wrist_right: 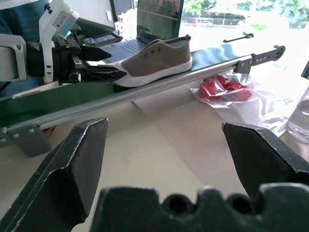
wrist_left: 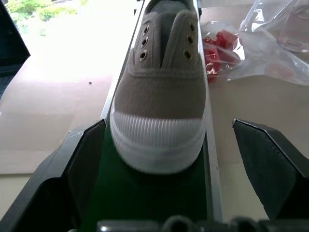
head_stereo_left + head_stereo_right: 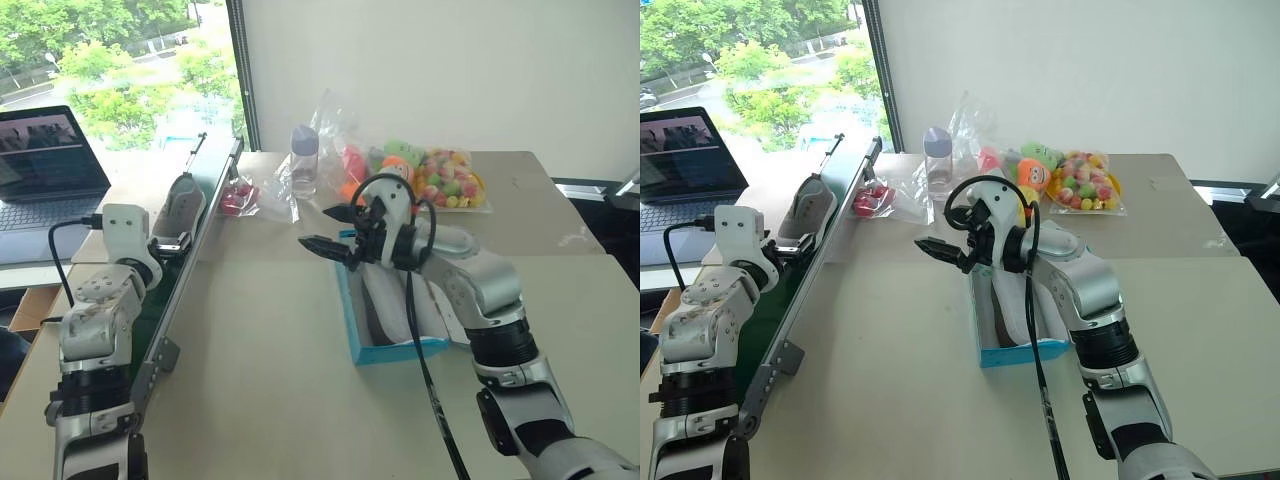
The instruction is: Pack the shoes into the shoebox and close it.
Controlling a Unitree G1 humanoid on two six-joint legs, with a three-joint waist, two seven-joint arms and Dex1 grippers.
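head views: blue shoebox [image 3: 395,348] open on the table, one shoe [image 3: 1015,315] apparently already inside, lid not shut. left wrist: left gripper [image 2: 169,150] jaws spread wide around the toe of the second shoe [image 2: 161,96] on the conveyor [image 2: 145,193], not yet pinched. right wrist: right gripper [image 1: 166,159] wide open, empty.

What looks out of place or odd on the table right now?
Nothing is spilled or damaged. One shoe sits on the green conveyor belt, toe toward the open left hand, not yet gripped. The open right hand hovers over the blue shoebox, which already has a shoe in it.
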